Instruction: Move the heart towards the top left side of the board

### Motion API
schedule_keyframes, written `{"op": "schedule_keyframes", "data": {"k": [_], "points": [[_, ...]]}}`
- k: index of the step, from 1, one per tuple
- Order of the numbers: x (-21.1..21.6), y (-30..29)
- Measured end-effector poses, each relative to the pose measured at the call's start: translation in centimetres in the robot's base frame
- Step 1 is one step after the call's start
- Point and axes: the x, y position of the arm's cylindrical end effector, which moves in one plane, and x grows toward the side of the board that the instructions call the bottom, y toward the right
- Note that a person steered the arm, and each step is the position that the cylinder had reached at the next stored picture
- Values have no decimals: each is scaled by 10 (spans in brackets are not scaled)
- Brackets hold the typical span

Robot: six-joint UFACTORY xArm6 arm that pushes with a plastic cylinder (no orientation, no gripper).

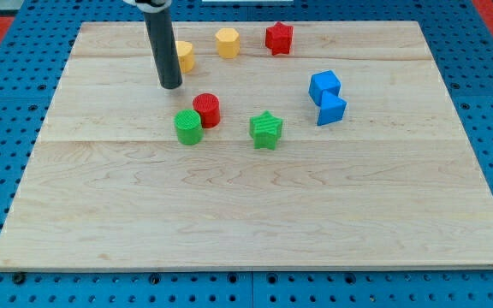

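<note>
A yellow block, seemingly the heart, lies near the board's top edge, left of centre, and the rod hides its left part. My tip rests on the board just below and left of that block, close to it; I cannot tell whether they touch. A yellow hexagon lies to the heart's right. A red star lies further right.
A red cylinder and a green cylinder sit together below my tip. A green star lies to their right. Two blue blocks touch each other right of centre. The wooden board sits on a blue perforated table.
</note>
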Motion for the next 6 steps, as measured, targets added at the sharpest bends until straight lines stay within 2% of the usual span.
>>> {"op": "schedule_keyframes", "data": {"k": [1,2,3,4,5,6], "points": [[-17,33],[-48,12],[-76,-33],[-59,-22],[-39,50],[-40,137]]}}
